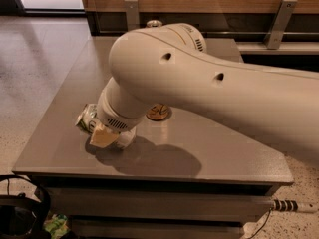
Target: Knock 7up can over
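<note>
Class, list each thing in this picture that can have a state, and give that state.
gripper: low over the table's front left, holding the 7up can.
7up can: tipped off upright, held in the gripper.
orange-gold can: mostly hidden under the arm.
can at the back: upright, only its top showing.

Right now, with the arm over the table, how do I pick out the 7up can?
On the grey table, follow the white arm down to its gripper near the front left. The 7up can is tilted in the gripper's fingers, toward the table's left edge. It is silver-white with green marks, unlike the orange-gold can under the arm.
</note>
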